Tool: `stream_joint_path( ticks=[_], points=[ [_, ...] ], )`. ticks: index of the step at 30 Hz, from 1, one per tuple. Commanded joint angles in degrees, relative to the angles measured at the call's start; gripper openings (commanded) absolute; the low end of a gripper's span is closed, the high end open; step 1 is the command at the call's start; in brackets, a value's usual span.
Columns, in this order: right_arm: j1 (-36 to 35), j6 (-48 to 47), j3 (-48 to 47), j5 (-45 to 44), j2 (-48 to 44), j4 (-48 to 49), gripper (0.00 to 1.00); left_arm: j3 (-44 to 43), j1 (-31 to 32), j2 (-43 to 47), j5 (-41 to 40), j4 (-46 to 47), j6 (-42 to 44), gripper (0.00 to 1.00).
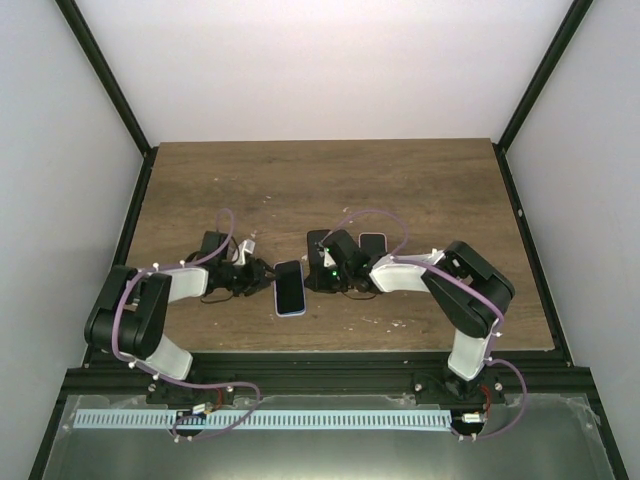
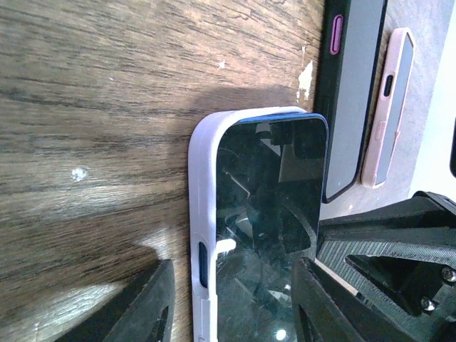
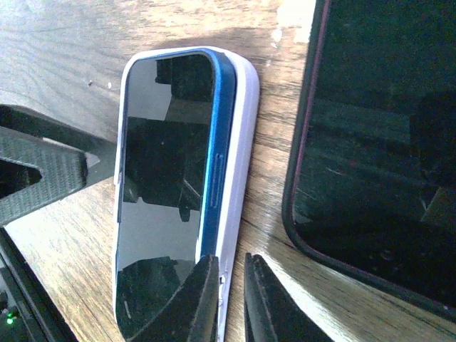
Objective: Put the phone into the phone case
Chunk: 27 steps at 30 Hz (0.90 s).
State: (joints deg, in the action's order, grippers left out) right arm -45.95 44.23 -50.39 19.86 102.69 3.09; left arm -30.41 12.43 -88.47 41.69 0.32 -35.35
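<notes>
A blue phone (image 1: 289, 288) lies screen up in a white phone case (image 3: 244, 135) on the wooden table, between my two grippers. In the right wrist view the phone's blue side (image 3: 221, 142) stands proud of the case wall on that edge. The left gripper (image 2: 231, 285) is open and straddles the case's left side wall, one finger over the phone's screen, with wood showing between one finger and the case. My right gripper (image 3: 231, 267) is pinched onto the case's side wall, one finger over the phone's edge and the other outside the case.
A black-cased phone with purple buttons (image 2: 353, 92) and a pink-cased phone (image 2: 388, 107) lie side by side just beyond the white case. The black one (image 3: 377, 142) is close to the right gripper. Both arms reach in from the near edge of the table (image 1: 400, 190).
</notes>
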Motion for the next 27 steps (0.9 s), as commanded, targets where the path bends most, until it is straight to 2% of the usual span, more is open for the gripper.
stream_joint_path(
  ticks=[1, 7, 18, 27],
  points=[
    [-0.5, -0.8, -0.7, 1.3, 0.7, 1.7, 0.09, 0.5, 0.3, -1.9, -0.3, 1.0, 0.8, 0.45],
    [-1.0, -0.8, -1.0, 2.9, 1.9, 3.2, 0.04, 1.6, 0.5, -2.0, 1.1, 2.9, -0.5, 0.4],
    [-2.4, -0.8, -2.3, 2.8, 4.0, 1.8, 0.01, 3.5, 3.5, -2.6, 3.7, 7.1, -4.2, 0.36],
    [-2.6, -0.6, 2.9, -1.1, -4.6, -2.3, 0.04, 4.5, 8.9, -0.5, 3.3, 9.0, -8.1, 0.33]
  ],
)
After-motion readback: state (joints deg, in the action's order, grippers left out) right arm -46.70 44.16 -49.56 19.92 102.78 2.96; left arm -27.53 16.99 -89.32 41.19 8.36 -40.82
